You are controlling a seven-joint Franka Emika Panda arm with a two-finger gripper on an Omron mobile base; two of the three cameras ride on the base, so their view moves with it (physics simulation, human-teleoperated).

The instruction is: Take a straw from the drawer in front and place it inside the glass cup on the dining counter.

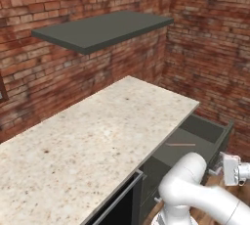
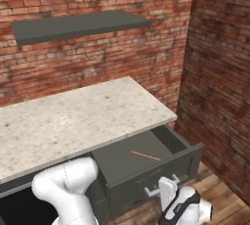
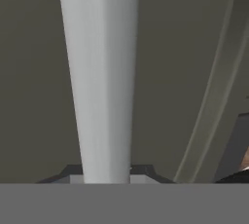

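One straw [image 2: 145, 156] lay flat on the dark floor of the one open drawer [image 2: 146, 163], pulled out from under the counter [image 2: 73, 116]. In the right base view the straw sat near the middle of the drawer floor, running from about 10 o'clock to 4 o'clock, apart from all four drawer walls, with bare floor around it on every side. In the left base view the straw [image 1: 180, 145] lay almost level, with the drawer [image 1: 195, 138] open below the counter's [image 1: 97, 136] right edge.

The tool [image 2: 168, 190] stood at the drawer front, at the one silver bar handle [image 2: 158, 188]. In the hand view the handle [image 3: 99, 82] ran from 12 to 6 o'clock between the two dark finger tips, which sat close on either side of it, pinching the bar.

One dark shelf [image 2: 78, 26] hung on the brick wall [image 2: 219, 72] above the counter. The drawer's right corner stood near the side wall, over the wooden floor [image 2: 219, 190].
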